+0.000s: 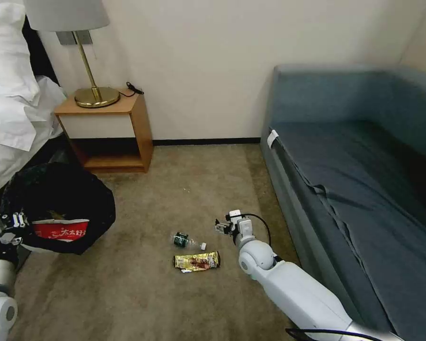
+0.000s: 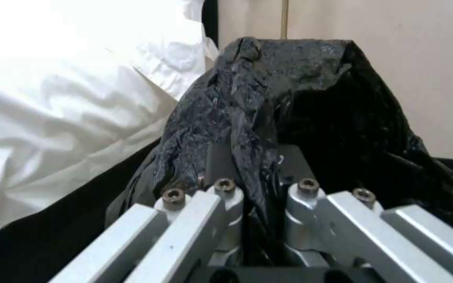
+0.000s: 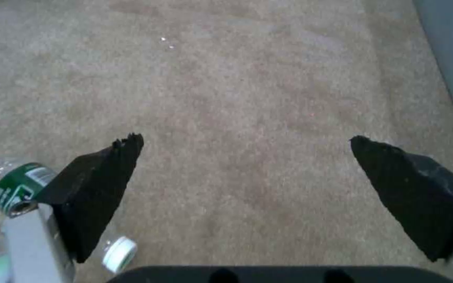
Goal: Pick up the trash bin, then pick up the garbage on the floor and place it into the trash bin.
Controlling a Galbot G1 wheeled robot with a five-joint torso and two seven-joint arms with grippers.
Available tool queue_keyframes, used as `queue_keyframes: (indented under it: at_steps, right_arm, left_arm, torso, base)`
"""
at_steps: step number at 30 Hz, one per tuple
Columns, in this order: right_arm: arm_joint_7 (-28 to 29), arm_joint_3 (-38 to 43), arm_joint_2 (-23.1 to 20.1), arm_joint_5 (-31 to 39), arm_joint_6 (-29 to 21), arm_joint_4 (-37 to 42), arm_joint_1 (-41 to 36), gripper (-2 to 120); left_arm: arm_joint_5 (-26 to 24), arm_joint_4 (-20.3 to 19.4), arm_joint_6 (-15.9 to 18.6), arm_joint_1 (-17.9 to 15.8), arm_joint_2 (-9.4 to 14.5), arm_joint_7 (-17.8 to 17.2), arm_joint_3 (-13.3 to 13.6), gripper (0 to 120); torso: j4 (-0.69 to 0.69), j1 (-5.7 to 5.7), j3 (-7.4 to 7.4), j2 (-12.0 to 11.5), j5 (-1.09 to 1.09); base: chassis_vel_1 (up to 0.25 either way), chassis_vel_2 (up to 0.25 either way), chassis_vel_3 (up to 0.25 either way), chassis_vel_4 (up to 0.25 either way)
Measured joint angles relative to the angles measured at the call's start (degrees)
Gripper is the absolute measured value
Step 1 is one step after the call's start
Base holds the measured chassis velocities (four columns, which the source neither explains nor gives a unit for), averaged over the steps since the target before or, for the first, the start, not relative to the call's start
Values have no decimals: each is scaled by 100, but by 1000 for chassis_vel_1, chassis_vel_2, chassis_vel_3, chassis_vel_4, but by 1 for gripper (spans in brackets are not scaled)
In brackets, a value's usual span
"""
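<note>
The trash bin [image 1: 57, 203], covered by its crinkly black bag liner [image 2: 289, 98], is at the left by the bed. My left gripper [image 1: 15, 226] is shut on its rim, with the liner pinched between the fingers [image 2: 217, 157]. A red-and-white wrapper [image 1: 60, 231] lies inside the bin. On the carpet lie a small clear bottle [image 1: 187, 240] with a green label [image 3: 14, 184] and a white cap, and just in front of it a gold snack wrapper [image 1: 197, 261]. My right gripper [image 1: 223, 226] hangs open low over the carpet [image 3: 245, 139], just right of the bottle.
A wooden nightstand [image 1: 110, 128] with a brass lamp [image 1: 92, 92] stands against the back wall. The white bed [image 1: 9, 109] is at the left. A blue sofa [image 1: 364, 189] fills the right side. Bare carpet [image 1: 189, 180] stretches between them.
</note>
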Motion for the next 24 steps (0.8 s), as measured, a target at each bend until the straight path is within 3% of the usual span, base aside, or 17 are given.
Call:
queue_keyframes:
  at_steps: [19, 24]
  right_arm:
    - [-134, -208, 68, -224, -22, -149, -19, 100]
    - [-240, -352, -8, -315, -44, -156, -66, 100]
  left_arm:
    - [-10, -57, -103, 124, -124, -1, -44, 5]
    - [-2, -256, -13, 126, -225, -54, -4, 5]
  torso:
    - [0, 0, 0, 0, 0]
    - [1, 0, 0, 0, 0]
  base:
    - [-65, 60, 59, -58]
    - [-46, 76, 57, -63]
